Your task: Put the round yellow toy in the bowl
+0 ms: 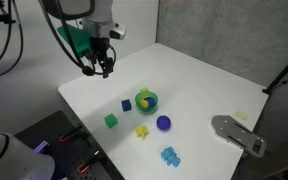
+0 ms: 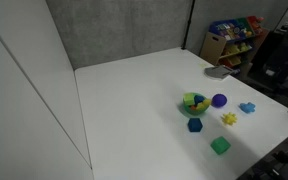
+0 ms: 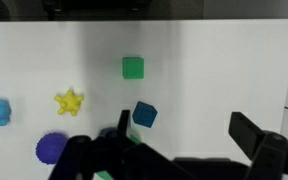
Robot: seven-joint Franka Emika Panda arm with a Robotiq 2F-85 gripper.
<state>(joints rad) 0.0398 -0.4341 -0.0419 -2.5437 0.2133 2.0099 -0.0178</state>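
We see the gripper [image 1: 102, 66] hanging high over the upper left of the table [image 1: 89, 92], fingers spread wide with nothing between them. The yellow toy [image 1: 141, 131] lies on the table well to the lower right of it, between the green cube [image 1: 111, 121] and the purple ball [image 1: 163, 123]. In the wrist view it sits at the left of the frame, off to the left of the fingers. Its outline is lumpy and about equal every way, so we judge it has no long axis to line up with. The bowl [image 1: 153, 105] stands near the toy, just above it in the frame, with the blue cube [image 1: 127, 104] beside it. Several pieces show inside the bowl, a yellow-green block among them. We count one bowl, two cubes, one ball, one pale blue toy [image 1: 169, 155] and one grey object [image 1: 234, 132].
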